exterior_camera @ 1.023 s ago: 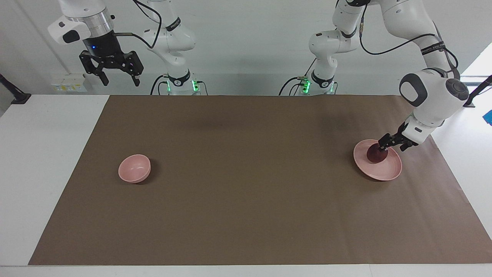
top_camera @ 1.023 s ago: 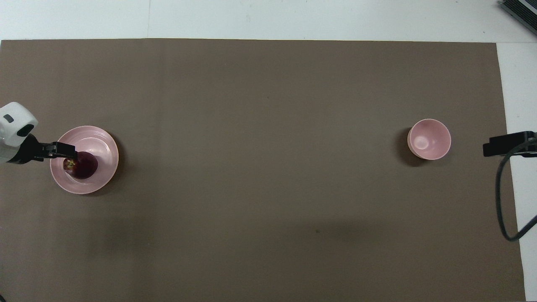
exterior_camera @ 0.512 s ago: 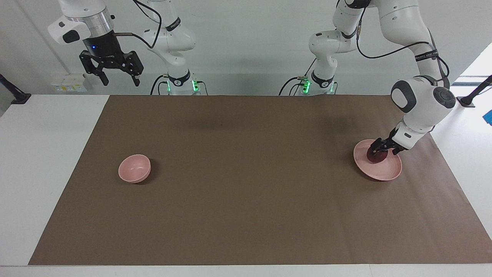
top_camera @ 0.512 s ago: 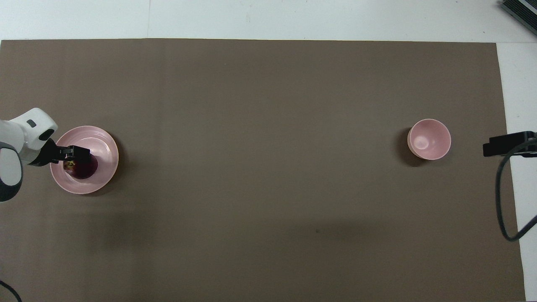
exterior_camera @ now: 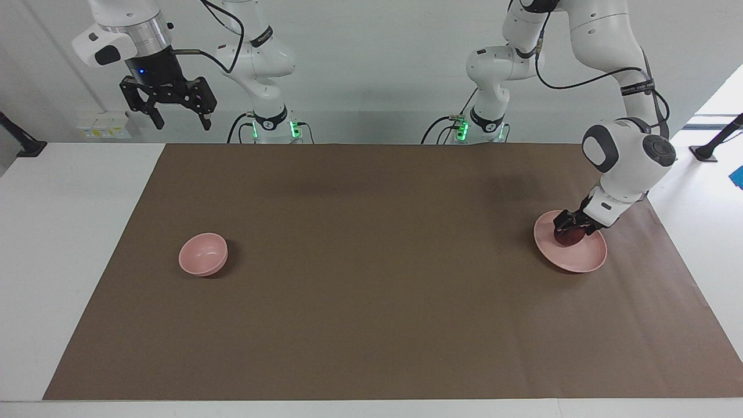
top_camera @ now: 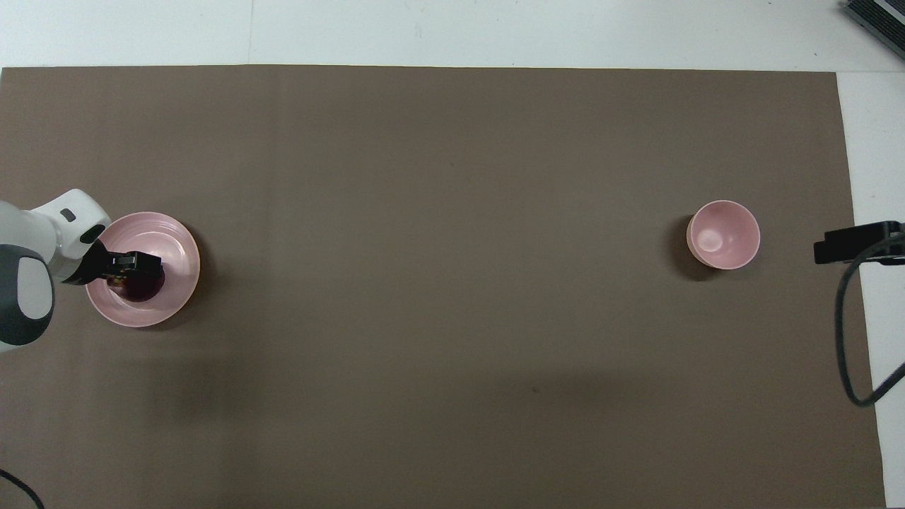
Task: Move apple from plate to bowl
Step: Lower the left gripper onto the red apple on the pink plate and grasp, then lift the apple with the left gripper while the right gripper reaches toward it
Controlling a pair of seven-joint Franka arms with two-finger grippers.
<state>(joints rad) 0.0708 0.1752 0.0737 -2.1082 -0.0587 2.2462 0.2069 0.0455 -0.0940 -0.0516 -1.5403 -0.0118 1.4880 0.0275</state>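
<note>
1. The apple (exterior_camera: 569, 236) is sitting on the plate (exterior_camera: 583, 260), on the part of it nearer the robots, at the left arm's end of the brown mat (exterior_camera: 371, 290).
2. The left gripper (exterior_camera: 566, 223) is resting right down on the apple, its dark fingers (top_camera: 147, 263) lying across the top of the fruit in the overhead view and covering most of the stem end.
3. The fingers are standing apart about as wide as the apple, but whether they are actually pinching it cannot be told.
4. The left arm is reaching out from its base, bending down steeply at the wrist, and slanting in toward the plate from the table's edge.
5. The apple is round, so no long axis is showing; a pale speck near the stem is peeking out beside the fingers, facing upward and toward the gripper's wrist.
6. The bowl (exterior_camera: 202, 253) is standing upright and empty at the right arm's end of the mat, well apart from the plate.
7. The right gripper (exterior_camera: 177, 116) is hanging high above the table's edge near its base, waiting, with its fingers spread wide and holding nothing.
</note>
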